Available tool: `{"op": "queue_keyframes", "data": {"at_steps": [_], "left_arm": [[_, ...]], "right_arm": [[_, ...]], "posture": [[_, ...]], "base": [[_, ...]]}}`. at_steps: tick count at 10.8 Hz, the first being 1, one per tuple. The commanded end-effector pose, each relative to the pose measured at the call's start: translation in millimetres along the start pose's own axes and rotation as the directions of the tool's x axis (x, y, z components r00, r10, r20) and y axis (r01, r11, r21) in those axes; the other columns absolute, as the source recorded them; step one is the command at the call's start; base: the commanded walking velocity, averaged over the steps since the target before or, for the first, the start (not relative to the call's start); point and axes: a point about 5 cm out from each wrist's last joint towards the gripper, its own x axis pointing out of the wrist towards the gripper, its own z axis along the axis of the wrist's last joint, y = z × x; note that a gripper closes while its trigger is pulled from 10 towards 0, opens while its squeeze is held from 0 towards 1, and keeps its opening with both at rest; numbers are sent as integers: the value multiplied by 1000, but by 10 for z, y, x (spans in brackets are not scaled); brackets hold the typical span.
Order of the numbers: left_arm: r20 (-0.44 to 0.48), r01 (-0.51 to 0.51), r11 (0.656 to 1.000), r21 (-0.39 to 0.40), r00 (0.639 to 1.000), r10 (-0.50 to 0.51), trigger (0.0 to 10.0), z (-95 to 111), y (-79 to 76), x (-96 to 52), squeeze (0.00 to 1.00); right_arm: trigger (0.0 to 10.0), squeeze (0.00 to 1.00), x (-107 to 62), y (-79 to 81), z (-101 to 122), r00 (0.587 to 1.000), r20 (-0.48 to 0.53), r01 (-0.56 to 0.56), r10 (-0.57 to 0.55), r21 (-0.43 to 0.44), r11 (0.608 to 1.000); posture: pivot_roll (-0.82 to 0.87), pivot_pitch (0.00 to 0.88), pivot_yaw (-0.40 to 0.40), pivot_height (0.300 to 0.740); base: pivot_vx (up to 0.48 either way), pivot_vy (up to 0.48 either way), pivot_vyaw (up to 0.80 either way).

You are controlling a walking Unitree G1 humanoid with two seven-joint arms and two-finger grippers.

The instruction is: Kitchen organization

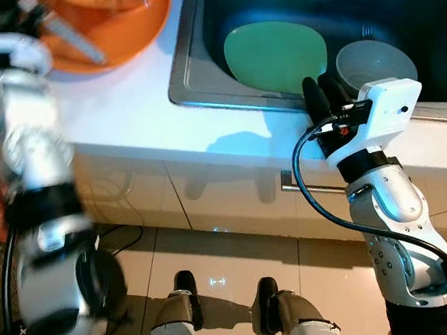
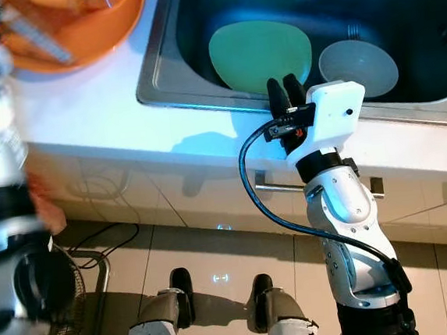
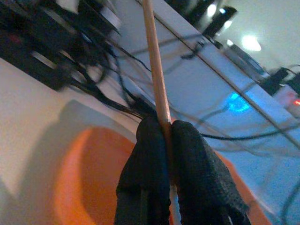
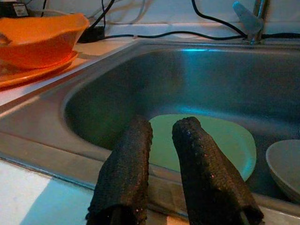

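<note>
1. Your left gripper was clamped on a thin wooden stick, maybe a chopstick, jaws pressed together on its lower part, and it sat up over the orange bowl on the white counter.
2. The risk as I read it: that stick was long and pinched at one spot only, so a quick swing could have let it pivot or slide out and drop to the floor.
3. The left arm was blurred, so you were moving fast; a knock on the bowl rim could have shoved the bowl toward the sink.
4. Inside the orange bowl lay some long utensils, too blurred to name.
5. Your right gripper hovered at the sink's front rim, jaws slightly apart and holding nothing.
6. In the sink lay a green plate, and just beside it a grey bowl, which looked empty.
</note>
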Motion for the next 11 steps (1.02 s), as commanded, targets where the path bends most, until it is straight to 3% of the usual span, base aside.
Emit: {"op": "queue_keyframes", "data": {"at_steps": [1,5,7,10,11], "left_arm": [[-55,-71,995,63,996,75,10000,-79,154,-94,0],[108,59,996,61,992,-66,10000,359,-128,-148,0],[205,190,982,-8,961,-184,10000,582,-387,-158,0],[231,371,913,-169,916,-329,10000,546,-859,-102,0],[229,404,892,-202,905,-358,10000,513,-895,-72,0]], "right_arm": [[10000,0,-50,-13,-230,994,-112,1,1,22,1000],[10000,0,-17,-22,-252,994,-109,-8,10,23,1000],[10000,0,15,-73,-257,995,-96,5,-4,14,1000],[10000,0,140,-124,-317,996,-71,49,-46,39,998],[10000,0,178,-124,-344,997,-68,51,-48,45,998]], "posture": [[84,358,-33,740],[98,342,-38,740],[94,313,-32,740],[131,239,7,740],[145,220,14,740]], "base": [[0,0,0],[0,0,0],[0,0,0],[0,0,0],[0,0,0]]}}
